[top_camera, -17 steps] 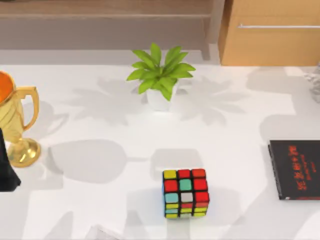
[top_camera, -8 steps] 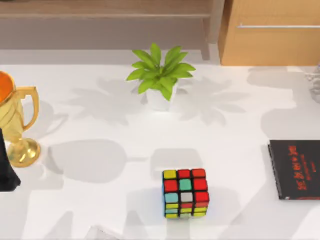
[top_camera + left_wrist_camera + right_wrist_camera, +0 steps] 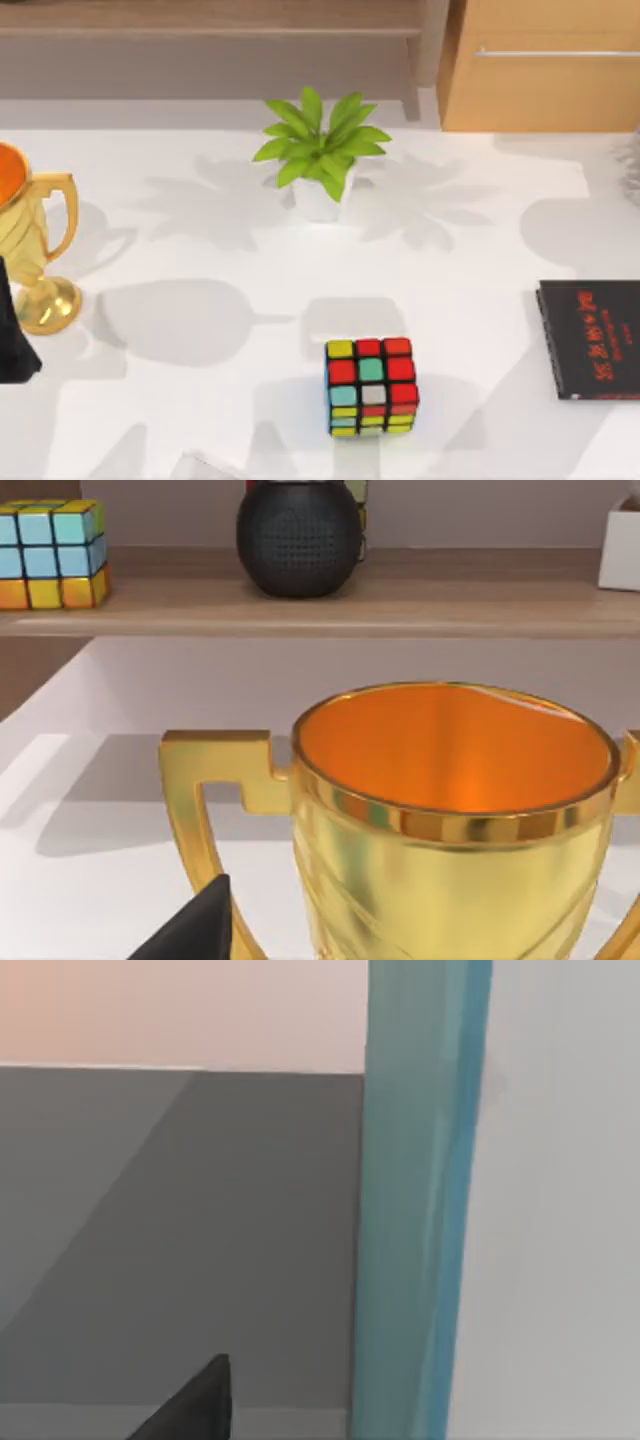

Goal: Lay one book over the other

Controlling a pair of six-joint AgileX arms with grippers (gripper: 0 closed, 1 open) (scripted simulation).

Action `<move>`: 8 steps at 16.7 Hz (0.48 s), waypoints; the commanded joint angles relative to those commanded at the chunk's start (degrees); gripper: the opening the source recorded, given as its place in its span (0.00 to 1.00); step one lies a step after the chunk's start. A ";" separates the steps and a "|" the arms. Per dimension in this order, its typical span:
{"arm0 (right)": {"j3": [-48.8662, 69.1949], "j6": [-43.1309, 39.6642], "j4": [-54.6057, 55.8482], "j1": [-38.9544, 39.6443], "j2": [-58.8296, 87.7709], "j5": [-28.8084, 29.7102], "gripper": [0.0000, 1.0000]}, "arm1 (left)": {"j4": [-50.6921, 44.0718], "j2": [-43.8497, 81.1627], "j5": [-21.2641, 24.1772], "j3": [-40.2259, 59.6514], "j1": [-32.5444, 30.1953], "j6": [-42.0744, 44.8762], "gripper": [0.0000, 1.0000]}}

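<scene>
Neither set of jaws can be judged released or clenched from these frames; the left gripper (image 3: 14,345) is a dark wedge parked at the top view's left edge beside the glossy gold trophy (image 3: 30,250), whose orange-lined bowl (image 3: 455,750) looms close in the left wrist view. Right wrist view runs along a smooth teal-blue book (image 3: 420,1210), its cover edge a tall vertical band, with a dark finger tip (image 3: 195,1405) low in the frame. At the top view's right edge lies the thin black book (image 3: 592,338), flat, matte, red-lettered. A colourful puzzle cube (image 3: 371,386) sits lower centre, a leafy potted plant (image 3: 320,150) upper centre, on the white table (image 3: 200,400); wooden cabinets stand behind.
</scene>
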 joint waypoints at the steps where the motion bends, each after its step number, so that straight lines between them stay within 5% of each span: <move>1: 0.00 0.00 0.00 0.00 0.00 0.00 1.00 | 0.00 0.00 0.00 0.00 0.00 0.00 1.00; 8: 0.00 0.00 0.00 0.00 0.00 0.00 0.47 | 0.00 0.00 0.00 0.00 0.00 0.00 1.00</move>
